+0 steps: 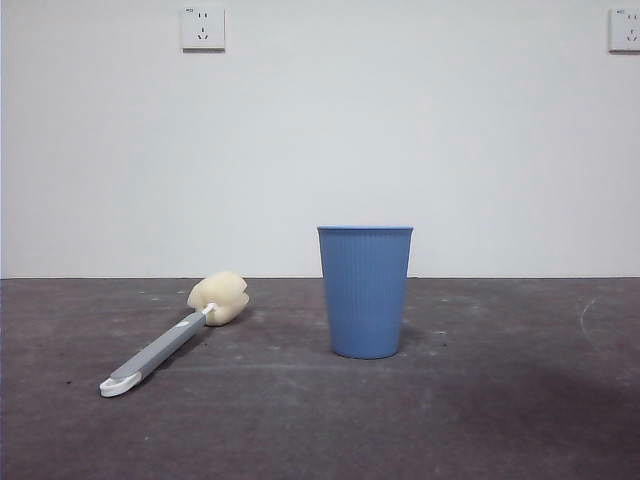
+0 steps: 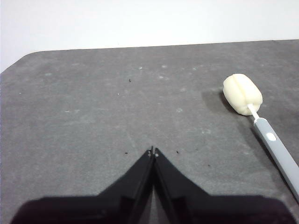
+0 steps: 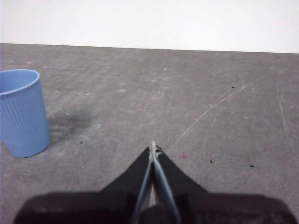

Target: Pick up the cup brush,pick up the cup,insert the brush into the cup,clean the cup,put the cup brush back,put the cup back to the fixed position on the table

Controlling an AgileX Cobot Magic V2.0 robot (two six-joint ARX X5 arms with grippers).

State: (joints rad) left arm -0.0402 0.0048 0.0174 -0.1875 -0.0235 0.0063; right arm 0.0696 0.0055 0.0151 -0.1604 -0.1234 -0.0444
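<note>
The blue ribbed cup (image 1: 365, 291) stands upright on the dark grey table (image 1: 500, 400), near its middle. Left of it the cup brush (image 1: 176, 334) lies flat, its cream sponge head toward the wall and its white looped end toward the front. My left gripper (image 2: 153, 151) is shut and empty, hovering over bare table with the cup brush (image 2: 257, 116) off to one side of it. My right gripper (image 3: 153, 147) is also shut and empty, and the cup (image 3: 21, 113) stands apart from it at the edge of its view. Neither gripper shows in the front view.
A white wall with two sockets (image 1: 203, 28) rises behind the table's far edge. The table's rounded corner (image 2: 21, 60) shows in the left wrist view. Pale scratches (image 3: 219, 105) mark the surface near the right gripper.
</note>
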